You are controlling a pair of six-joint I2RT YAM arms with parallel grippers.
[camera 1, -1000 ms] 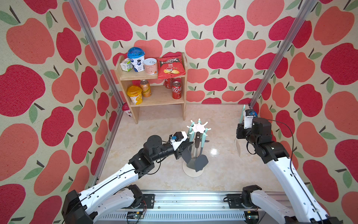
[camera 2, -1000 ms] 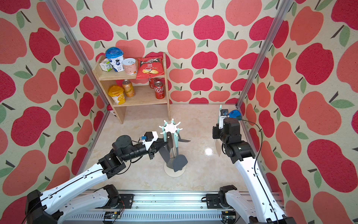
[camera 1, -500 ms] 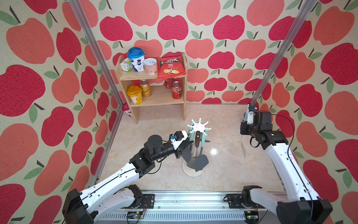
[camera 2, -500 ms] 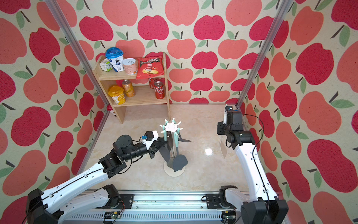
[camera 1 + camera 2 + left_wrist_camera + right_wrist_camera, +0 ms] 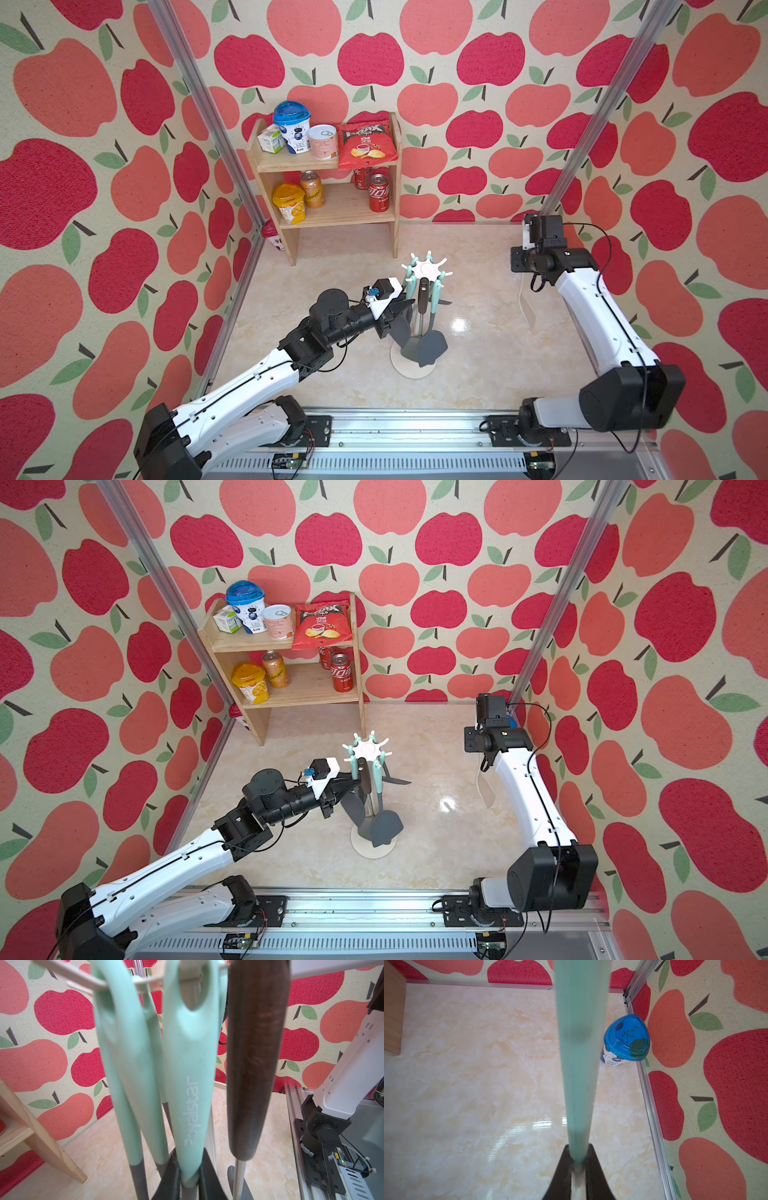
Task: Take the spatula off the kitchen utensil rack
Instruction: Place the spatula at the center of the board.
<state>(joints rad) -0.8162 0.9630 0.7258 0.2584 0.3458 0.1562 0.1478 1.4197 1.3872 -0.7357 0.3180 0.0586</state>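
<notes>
Notably, the right gripper [image 5: 578, 1153] clamps the upright mint-handled pale-bladed spatula [image 5: 580, 1064] well apart from the white star-topped kitchen utensil rack [image 5: 427, 269]; the left gripper [image 5: 190, 1159] clamps a hanging mint-green handle [image 5: 190, 1084]

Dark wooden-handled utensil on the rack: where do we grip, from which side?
Likely mid-handle of the dark-handled utensil, jaws level across it, coming from the rail side: it hangs upright on the kitchen utensil rack's nearest prong, mint handles flanking it.

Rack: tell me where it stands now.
In both top views the rack stands in the middle of the table, in front of the shelf, with the left pincer at its handles.
</notes>
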